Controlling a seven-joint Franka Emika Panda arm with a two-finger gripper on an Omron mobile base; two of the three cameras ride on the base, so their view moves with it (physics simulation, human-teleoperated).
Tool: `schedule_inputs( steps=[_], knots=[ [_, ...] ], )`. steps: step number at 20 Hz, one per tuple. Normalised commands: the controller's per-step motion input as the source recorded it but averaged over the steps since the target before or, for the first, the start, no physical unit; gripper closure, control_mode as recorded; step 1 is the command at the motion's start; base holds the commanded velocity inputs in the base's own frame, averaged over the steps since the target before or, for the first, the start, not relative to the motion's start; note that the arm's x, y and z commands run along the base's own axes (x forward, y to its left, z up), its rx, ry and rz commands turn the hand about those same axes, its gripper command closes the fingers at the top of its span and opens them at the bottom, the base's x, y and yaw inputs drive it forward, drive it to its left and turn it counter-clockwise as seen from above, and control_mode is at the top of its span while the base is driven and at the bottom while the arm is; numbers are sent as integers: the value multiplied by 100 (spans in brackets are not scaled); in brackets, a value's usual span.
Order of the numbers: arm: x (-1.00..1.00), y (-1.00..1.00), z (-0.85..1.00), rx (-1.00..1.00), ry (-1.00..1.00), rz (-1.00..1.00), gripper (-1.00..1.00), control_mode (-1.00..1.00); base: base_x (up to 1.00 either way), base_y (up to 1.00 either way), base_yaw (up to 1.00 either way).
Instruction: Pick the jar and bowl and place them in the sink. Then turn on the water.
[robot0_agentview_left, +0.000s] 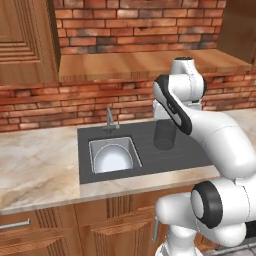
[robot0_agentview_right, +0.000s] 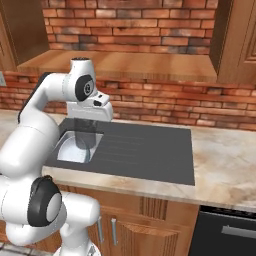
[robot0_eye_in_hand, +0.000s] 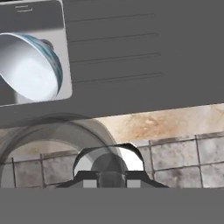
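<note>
Pale blue-white bowl (robot0_agentview_left: 113, 158): lies in the sink (robot0_agentview_left: 134, 152), filling most of the basin; in the hand view it shows tilted, glossy, with a blue rim (robot0_eye_in_hand: 30, 70).

Sink: light-grey basin at the left end of a dark grey ribbed surround (robot0_agentview_right: 145, 152). A slim grey faucet (robot0_agentview_left: 109, 119) stands at its back edge.

Translucent grey jar (robot0_agentview_left: 164, 135): upright, held off the surround, just right of the basin; it hangs under the white hand (robot0_agentview_right: 86, 131). Close to the hand camera it shows as a large see-through ring (robot0_eye_in_hand: 57, 135).

Gripper (robot0_eye_in_hand: 109, 175): clenched on the jar.

Counter (robot0_agentview_left: 35, 162): beige marble, either side of the surround. Red brick wall (robot0_agentview_right: 150, 102) and wooden shelf (robot0_agentview_left: 140, 64) behind.

Writing: no brand or label can be read on any item.
</note>
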Motion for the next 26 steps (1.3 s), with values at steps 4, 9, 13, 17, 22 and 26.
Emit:
schedule_inputs(
  steps=[4,9,13,17,22,26],
  knots=[
    [0,0,0,0,0,0,100,100,38,-4,0],
    [0,0,0,0,0,0,100,100,35,-6,0],
    [0,0,0,0,0,0,100,100,41,-1,0],
    [0,0,0,0,0,0,100,100,38,-10,0],
    [0,0,0,0,0,0,100,100,40,-9,0],
    [0,0,0,0,0,0,100,100,43,-6,0]
  ],
)
